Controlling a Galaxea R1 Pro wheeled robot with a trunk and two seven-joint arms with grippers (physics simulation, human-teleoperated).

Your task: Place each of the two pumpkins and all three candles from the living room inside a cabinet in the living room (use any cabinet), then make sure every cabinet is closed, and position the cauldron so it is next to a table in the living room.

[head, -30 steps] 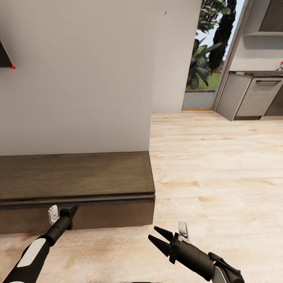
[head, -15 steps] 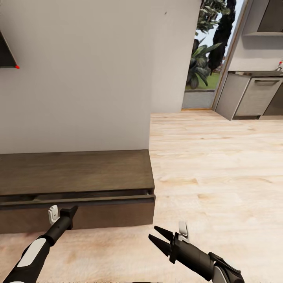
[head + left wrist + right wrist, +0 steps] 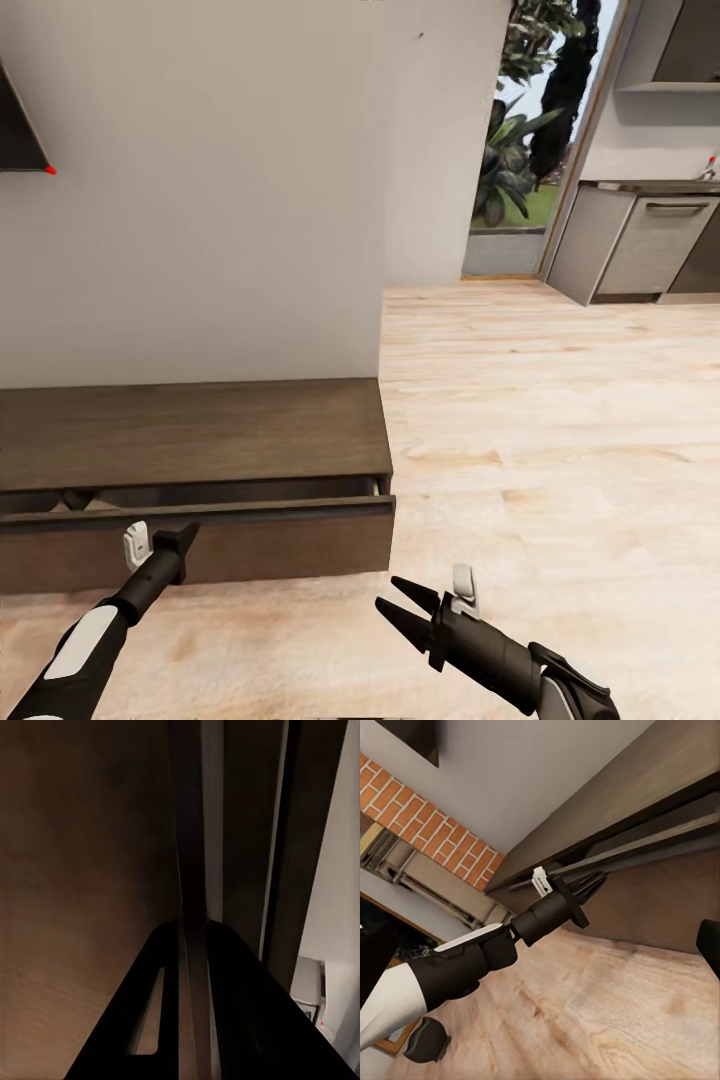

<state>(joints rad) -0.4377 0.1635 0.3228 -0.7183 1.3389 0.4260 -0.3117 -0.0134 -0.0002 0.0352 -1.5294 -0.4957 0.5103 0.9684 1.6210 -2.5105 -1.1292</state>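
Observation:
The long dark-brown cabinet (image 3: 200, 435) runs along the white wall, and its right drawer front (image 3: 250, 545) stands a hand's width out, showing a dark gap. My left gripper (image 3: 186, 540) is shut on the top edge of that drawer front. In the left wrist view the two fingers (image 3: 161, 975) straddle the thin edge. The right wrist view shows the left gripper (image 3: 585, 886) on the drawer front. My right gripper (image 3: 386, 592) hovers open over the floor to the right of the cabinet. A dark squat shape, likely the cauldron (image 3: 427, 1039), sits on the floor. Pumpkins, candles and table are out of view.
Light wood floor (image 3: 560, 450) spreads to the right toward a doorway with plants (image 3: 520, 150) and grey kitchen units (image 3: 650, 250). A brick fireplace (image 3: 427, 817) lies beyond the cabinet's far end. A dark wall screen's corner (image 3: 20, 140) hangs above the cabinet.
The drawer has slid outward: the thin slit under the cabinet top has widened into a clear gap. Both grippers keep nearly the same place in the picture.

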